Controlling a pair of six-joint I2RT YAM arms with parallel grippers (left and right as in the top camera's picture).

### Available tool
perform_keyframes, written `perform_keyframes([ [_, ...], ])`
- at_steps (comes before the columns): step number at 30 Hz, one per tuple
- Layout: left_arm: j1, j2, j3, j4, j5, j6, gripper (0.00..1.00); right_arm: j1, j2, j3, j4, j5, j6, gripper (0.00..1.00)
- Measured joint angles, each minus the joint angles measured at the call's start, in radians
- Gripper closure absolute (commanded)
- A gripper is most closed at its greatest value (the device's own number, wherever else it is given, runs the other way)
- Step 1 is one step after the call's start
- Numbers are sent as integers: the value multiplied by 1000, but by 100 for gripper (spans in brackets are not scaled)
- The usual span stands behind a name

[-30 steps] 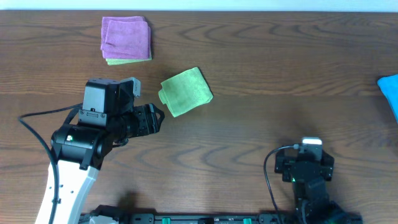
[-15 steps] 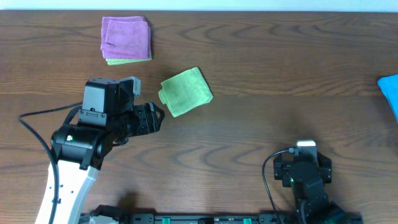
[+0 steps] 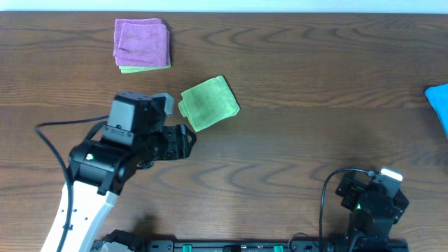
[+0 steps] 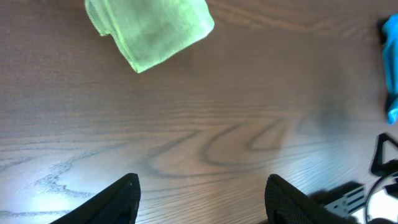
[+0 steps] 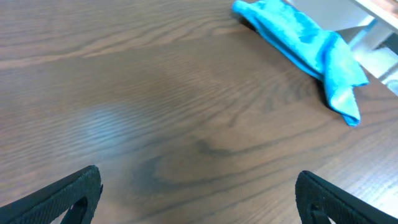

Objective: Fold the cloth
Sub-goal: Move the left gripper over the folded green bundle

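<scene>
A green cloth (image 3: 208,103), folded into a small square, lies on the wooden table left of centre; it also shows at the top left of the left wrist view (image 4: 149,28). My left gripper (image 3: 187,140) is open and empty, a little below and left of the green cloth, not touching it; its fingertips (image 4: 199,193) frame bare wood. A blue cloth (image 3: 439,105) lies crumpled at the right edge, also in the right wrist view (image 5: 305,31). My right gripper (image 5: 196,186) is open and empty over bare table at the front right (image 3: 371,203).
A folded purple cloth (image 3: 142,43) lies on another folded green one (image 3: 145,68) at the back left. The table's far edge (image 3: 280,12) runs along the top. A black cable (image 3: 49,133) trails from the left arm.
My left arm has shifted right, toward the green cloth. My right arm has moved right and toward the front edge. The cloths have not moved.
</scene>
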Motion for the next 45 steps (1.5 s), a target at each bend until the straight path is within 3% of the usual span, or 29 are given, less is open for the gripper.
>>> perform_keyframes([
  [4, -94, 53, -6, 1, -52, -48, 42, -10, -19, 0, 0, -1, 0, 1],
  [8, -215, 155, -41, 34, -168, -175, 42, -12, -23, 0, 0, -1, 0, 1],
  [16, -347, 319, -66, 355, -324, -345, 40, -12, -24, 0, 0, -2, 0, 1],
  [18, -353, 344, -66, 447, -347, -362, 34, -12, -25, 0, 0, 0, 0, 1],
  [21, -353, 365, -68, 547, -373, -371, 2, -12, -25, 0, 0, -2, 0, 1],
  [25, -353, 373, -68, 600, -373, -390, 5, -12, -26, 0, 0, -1, 0, 1],
  [34, -353, 373, -68, 479, -396, -396, 5, -12, -26, 0, 0, -1, 0, 1],
  [37, -349, 373, -68, 465, -397, -514, 5, -12, -26, 0, 0, -1, 0, 1],
  [45, -397, 420, -68, 466, -566, -1164, 5, -12, -26, 0, 0, -1, 0, 1],
])
